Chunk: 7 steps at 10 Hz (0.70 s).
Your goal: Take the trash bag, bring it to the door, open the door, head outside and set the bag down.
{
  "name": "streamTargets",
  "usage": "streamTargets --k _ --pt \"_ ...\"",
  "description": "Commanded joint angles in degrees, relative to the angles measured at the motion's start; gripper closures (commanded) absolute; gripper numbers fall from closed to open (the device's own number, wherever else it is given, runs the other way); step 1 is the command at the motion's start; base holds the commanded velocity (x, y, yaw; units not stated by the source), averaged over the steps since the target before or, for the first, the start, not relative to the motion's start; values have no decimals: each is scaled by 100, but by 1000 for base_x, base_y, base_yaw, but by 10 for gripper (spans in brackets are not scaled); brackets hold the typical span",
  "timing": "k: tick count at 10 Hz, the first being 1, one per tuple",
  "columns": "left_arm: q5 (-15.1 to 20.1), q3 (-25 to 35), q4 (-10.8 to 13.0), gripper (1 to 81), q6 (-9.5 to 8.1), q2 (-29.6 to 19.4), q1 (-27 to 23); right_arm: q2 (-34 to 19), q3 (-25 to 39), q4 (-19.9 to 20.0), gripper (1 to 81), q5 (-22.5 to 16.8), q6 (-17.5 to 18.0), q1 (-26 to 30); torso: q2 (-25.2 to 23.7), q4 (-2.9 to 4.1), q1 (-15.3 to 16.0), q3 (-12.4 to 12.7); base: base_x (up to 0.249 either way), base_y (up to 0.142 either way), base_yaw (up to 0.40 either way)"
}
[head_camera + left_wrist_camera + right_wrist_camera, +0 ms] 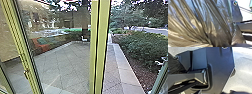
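Note:
The trash bag (pixel 199 23), dark and shiny, spreads large in the left wrist view, its folds drawn together toward my left gripper (pixel 221 44), which is shut on it. A dark crumpled part of the bag (pixel 174 65) also shows in the right wrist view, beside the robot's own dark plate. In the head view a yellow-green door frame (pixel 100 47) stands upright before me, with large glass panes to its left. A small handle (pixel 26 73) sits on the slanted frame at the left. Whether the door stands open I cannot tell.
Grey paving (pixel 65 65) shows through the glass. Right of the upright frame, a pale paved strip (pixel 125 72) runs beside a planting bed with green bushes (pixel 147 45). Another greenish post (pixel 160 81) slants at the right edge.

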Motion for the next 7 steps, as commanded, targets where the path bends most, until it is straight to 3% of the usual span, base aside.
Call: streamTargets --k 1,7 --pt "453 9 50 811 44 19 -261 9 14 -37 10 -336 -16 294 0 0 0 0 0 0 -130" --pt "462 9 50 811 44 27 -261 62 41 34 10 -336 -25 225 0 0 0 0 0 0 -178"
